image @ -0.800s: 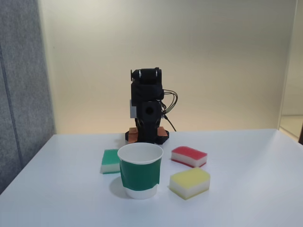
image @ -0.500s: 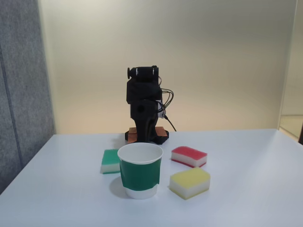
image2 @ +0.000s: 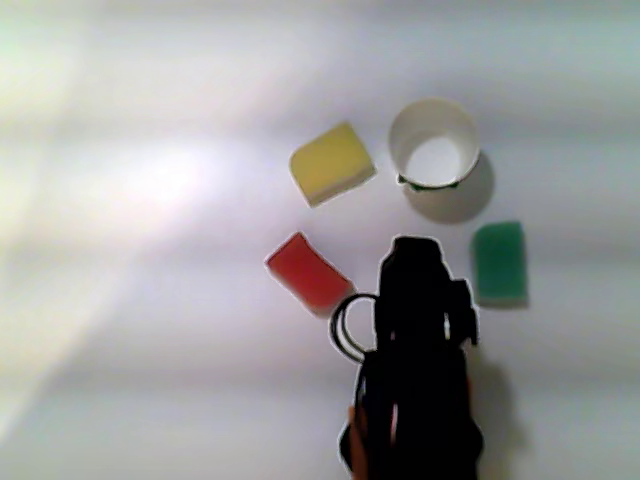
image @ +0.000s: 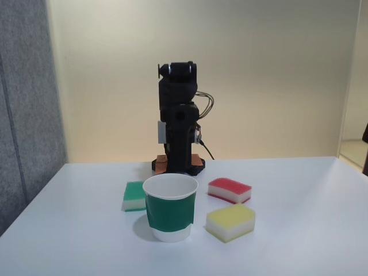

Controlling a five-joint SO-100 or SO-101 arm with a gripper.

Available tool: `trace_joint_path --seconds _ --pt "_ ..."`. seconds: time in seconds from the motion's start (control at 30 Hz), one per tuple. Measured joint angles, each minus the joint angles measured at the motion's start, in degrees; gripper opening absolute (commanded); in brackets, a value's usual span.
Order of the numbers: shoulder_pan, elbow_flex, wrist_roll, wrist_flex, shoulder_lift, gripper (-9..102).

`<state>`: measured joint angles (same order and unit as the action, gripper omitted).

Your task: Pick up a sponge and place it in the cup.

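The sponge (image: pixel 230 189) has a red top over a white layer and lies flat on the white table, right of the cup in the fixed view. From above, the sponge (image2: pixel 308 271) sits just left of the arm's front end. The cup (image: pixel 169 207) is white with a green band, upright and empty, and its round mouth (image2: pixel 397 150) faces up. My black arm (image: pixel 178 115) stands folded at the back of the table, well behind both. The gripper (image: pixel 175 144) hangs within that dark mass. Its jaws cannot be made out, and nothing is seen in them.
A yellow-topped sponge (image: pixel 230 222) lies front right of the cup, and a green-topped sponge (image: pixel 134 195) lies to its left. The arm's orange base (image: pixel 178 165) sits against the back wall. A grey panel (image: pixel 26 115) borders the table's left side.
The folded arm's upper part has risen and swung slightly right. The sponges and the cup have not moved.
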<state>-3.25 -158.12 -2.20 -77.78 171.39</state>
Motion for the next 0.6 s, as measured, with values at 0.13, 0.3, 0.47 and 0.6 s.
trace_joint_path --seconds 0.13,0.3,0.47,0.6 --pt "4.2 4.0 0.1 -0.1 -4.6 0" --pt "9.8 9.0 0.1 0.4 -12.7 0" --pt "13.9 13.1 4.3 0.7 -21.3 0" --pt "16.7 17.0 7.8 1.5 -27.2 0"
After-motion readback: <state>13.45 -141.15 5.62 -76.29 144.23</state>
